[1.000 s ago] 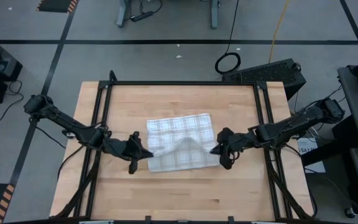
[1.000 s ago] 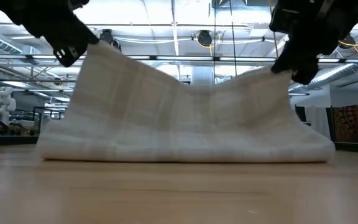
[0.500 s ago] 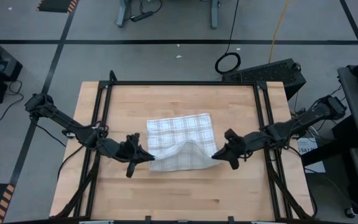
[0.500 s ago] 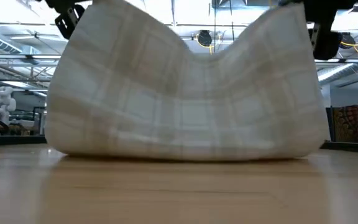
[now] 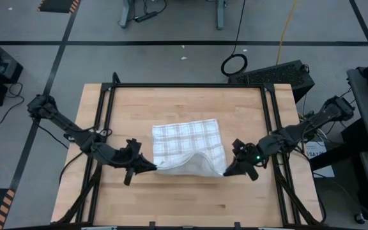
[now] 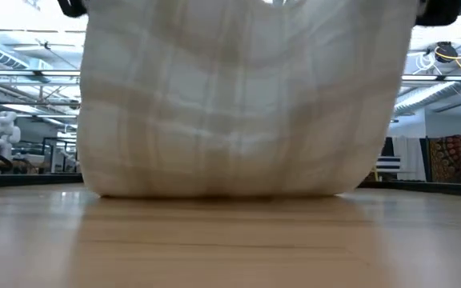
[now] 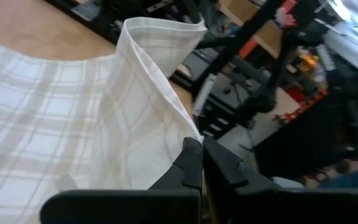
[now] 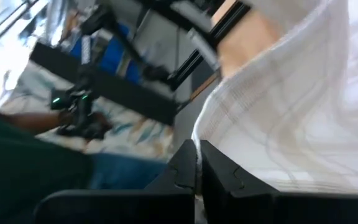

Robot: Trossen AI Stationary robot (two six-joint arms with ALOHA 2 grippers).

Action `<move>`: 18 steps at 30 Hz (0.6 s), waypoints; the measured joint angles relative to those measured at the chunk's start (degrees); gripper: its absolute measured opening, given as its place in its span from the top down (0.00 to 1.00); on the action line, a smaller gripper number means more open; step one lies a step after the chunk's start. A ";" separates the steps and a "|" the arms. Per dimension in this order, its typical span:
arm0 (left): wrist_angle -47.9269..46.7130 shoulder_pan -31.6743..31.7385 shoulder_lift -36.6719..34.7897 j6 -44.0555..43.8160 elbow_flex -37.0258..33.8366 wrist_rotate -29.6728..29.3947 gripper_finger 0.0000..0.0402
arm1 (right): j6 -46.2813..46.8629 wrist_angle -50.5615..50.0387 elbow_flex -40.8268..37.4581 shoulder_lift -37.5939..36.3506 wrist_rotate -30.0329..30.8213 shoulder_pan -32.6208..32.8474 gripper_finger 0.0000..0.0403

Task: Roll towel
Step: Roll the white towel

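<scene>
The white plaid towel (image 5: 187,145) lies with its far part flat on the wooden table (image 5: 184,102). Its near part is raised and stands as a wall of cloth in the low view (image 6: 238,104), its bottom on the table. My left gripper (image 5: 151,167) is shut on the raised edge's left corner. My right gripper (image 5: 226,171) is shut on its right corner. Both grippers sit at the top corners of the low view, mostly cut off. My left gripper pinches the towel's raised left corner (image 7: 187,138) between its two fingers, coming level from the table's left. The cloth hangs below, and the raised edge runs off toward the other arm. My right gripper pinches the raised right corner (image 8: 207,138) between its two fingers, coming from the table's right. The cloth hangs below it and sags a little between the two grippers.
A black metal frame (image 5: 114,89) runs round the table top. Bare wood lies near (image 5: 184,198) and far (image 5: 184,102) of the towel. Cables and a dark box (image 5: 280,73) lie on the floor beyond the far right corner.
Both grippers have gone up and toward the table's near edge, each still shut on its corner. The towel's held edge has risen out of the top of the low view. The cloth stands taller and sags more, while its far part stays flat on the table.
</scene>
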 joint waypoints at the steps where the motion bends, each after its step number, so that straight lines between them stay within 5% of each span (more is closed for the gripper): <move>1: -0.01 -0.73 0.00 -0.06 0.51 0.03 0.99 | 0.91 -0.04 0.37 0.00 -1.19 0.31 1.00; 8: -4.25 -4.21 0.00 -2.89 1.60 0.00 0.99 | 0.81 -2.95 1.93 0.00 -3.53 1.54 1.00; 18: -24.20 -1.51 0.02 -0.96 0.06 -0.89 0.99 | -3.91 -27.28 1.89 0.29 9.24 -0.69 1.00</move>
